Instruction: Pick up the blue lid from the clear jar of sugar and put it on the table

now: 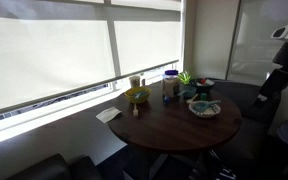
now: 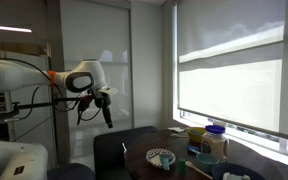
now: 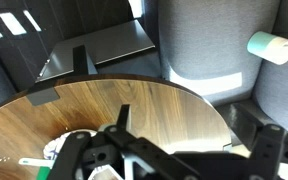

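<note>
The blue lid (image 1: pixel 171 73) sits on top of the clear jar of sugar (image 1: pixel 170 87) at the window side of the round dark wooden table (image 1: pixel 174 125). The lid (image 2: pixel 215 128), the jar (image 2: pixel 214 146) and the table (image 2: pixel 144 150) show in both exterior views. My gripper (image 2: pixel 108 116) hangs in the air well away from the jar, beyond the table's edge. In the wrist view the gripper (image 3: pixel 194 135) is open and empty above the table's rim (image 3: pixel 134 95). The jar is out of the wrist view.
A yellow bowl (image 1: pixel 137 96), a short brownish jar (image 1: pixel 136 81), a small green plant (image 1: pixel 186 77) and a patterned bowl (image 1: pixel 204 107) stand on the table. A white paper (image 1: pixel 109 115) lies at its edge. A grey chair (image 3: pixel 209 50) stands beside the table.
</note>
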Controlling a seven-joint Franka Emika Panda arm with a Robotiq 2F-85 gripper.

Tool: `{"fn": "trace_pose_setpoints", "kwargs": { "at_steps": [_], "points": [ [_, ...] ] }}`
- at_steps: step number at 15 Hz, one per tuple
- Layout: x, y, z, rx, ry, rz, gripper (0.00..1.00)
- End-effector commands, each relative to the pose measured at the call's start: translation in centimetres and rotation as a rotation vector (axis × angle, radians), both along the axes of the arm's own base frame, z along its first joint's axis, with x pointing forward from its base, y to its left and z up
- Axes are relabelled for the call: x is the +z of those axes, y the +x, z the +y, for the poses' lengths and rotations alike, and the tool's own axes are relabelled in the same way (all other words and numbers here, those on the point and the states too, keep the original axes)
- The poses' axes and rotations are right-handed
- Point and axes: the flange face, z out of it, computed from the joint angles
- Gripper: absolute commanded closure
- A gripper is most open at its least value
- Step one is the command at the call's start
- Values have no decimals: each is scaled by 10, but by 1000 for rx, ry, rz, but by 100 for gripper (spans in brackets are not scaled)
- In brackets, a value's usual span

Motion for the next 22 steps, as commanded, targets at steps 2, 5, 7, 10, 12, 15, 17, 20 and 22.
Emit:
{"fn": "trace_pose_setpoints", "kwargs": {
  "at_steps": [2, 5, 7, 10, 12, 15, 17, 20, 22],
  "points": [
    [1, 0, 0, 0, 0, 1, 0],
    [1, 0, 0, 0, 0, 1, 0],
    [1, 0, 0, 0, 0, 1, 0],
    [1, 0, 0, 0, 0, 1, 0],
    [1, 0, 0, 0, 0, 1, 0],
    [1, 0, 0, 0, 0, 1, 0],
    [2, 11, -19, -80, -42, -32, 0],
    [18, 29, -80, -209, -83, -107, 0],
    [30, 42, -125, -255, -83, -138, 0]
  ]
}}
